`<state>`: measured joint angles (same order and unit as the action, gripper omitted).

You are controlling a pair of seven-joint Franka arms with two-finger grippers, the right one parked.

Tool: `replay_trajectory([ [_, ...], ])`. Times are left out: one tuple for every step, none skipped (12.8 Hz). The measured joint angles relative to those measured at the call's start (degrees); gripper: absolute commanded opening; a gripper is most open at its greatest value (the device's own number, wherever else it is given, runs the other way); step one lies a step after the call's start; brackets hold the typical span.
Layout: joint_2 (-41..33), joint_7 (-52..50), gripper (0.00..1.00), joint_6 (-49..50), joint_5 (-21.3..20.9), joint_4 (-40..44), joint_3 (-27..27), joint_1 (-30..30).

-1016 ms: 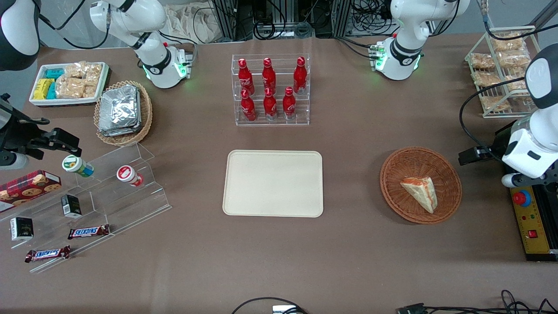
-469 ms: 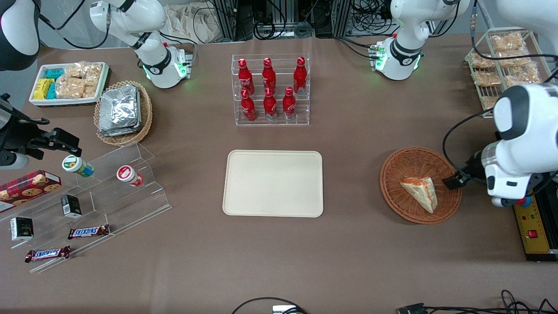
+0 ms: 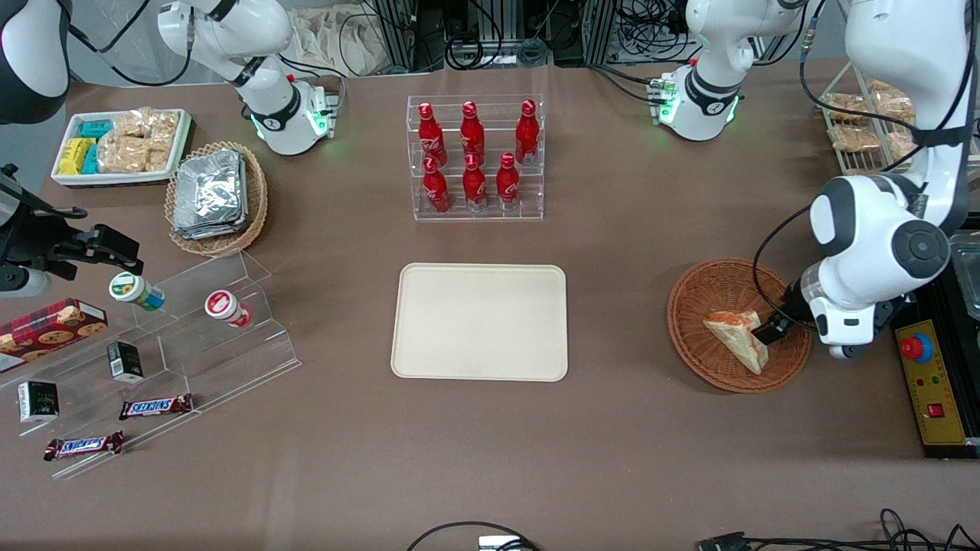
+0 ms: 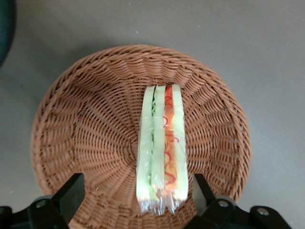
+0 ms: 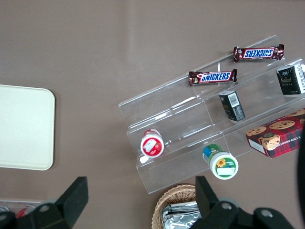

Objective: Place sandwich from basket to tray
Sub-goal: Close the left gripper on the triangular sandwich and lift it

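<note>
above the woven basket (image 4: pixel 86 124), open gripper (image 4: pixel 137 193) straddles wedge sandwich (image 4: pixel 162 148).

The sandwich (image 3: pixel 736 337) lies in the basket (image 3: pixel 712 288), the open gripper (image 4: pixel 138 193) straddling it from above; the tray (image 3: pixel 479 321) sits well apart, toward the parked arm's end.

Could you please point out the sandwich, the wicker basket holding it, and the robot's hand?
Triangular white-bread sandwich (image 4: pixel 162 148), left wrist view, cut edge.
Reddish-brown wicker basket (image 3: pixel 708 283), front view, rim.
Open hand (image 4: pixel 138 193), left wrist view, midway between fingertips, above the basket.
</note>
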<state>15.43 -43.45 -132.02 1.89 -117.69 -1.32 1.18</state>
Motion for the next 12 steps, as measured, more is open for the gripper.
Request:
replay_trajectory([
  [0.0, 0.0, 1.0, -1.9, 0.6, -1.4, 0.0, 0.0],
  [0.2, 0.0, 1.0, -3.2, 1.1, -2.3, 0.0, 0.0],
  [0.7, 0.0, 1.0, -4.7, 1.8, -2.8, 0.0, 0.0],
  [1.3, 0.0, 1.0, -5.9, 2.5, -3.0, -0.2, -0.1],
  [2.0, 0.0, 1.0, -6.4, 2.9, -3.0, -0.3, -0.1],
  [2.6, -0.1, 1.0, -6.7, 3.0, -3.0, -0.4, -0.1],
  [3.2, -0.1, 0.98, -7.0, 3.0, -3.0, -0.5, -0.1],
  [3.9, -0.1, 0.77, -7.8, 3.1, -3.0, -0.5, -0.1],
  [4.5, -0.1, 0.19, -8.3, 3.1, -3.0, -0.6, -0.1],
  [4.9, -0.1, 0.0, -8.3, 3.1, -3.0, -0.6, -0.2],
  [5.0, -0.1, 0.0, -8.1, 3.1, -2.9, -0.7, -0.2],
  [5.0, -0.1, 0.0, -7.2, 3.2, -2.4, -0.9, -0.4],
])
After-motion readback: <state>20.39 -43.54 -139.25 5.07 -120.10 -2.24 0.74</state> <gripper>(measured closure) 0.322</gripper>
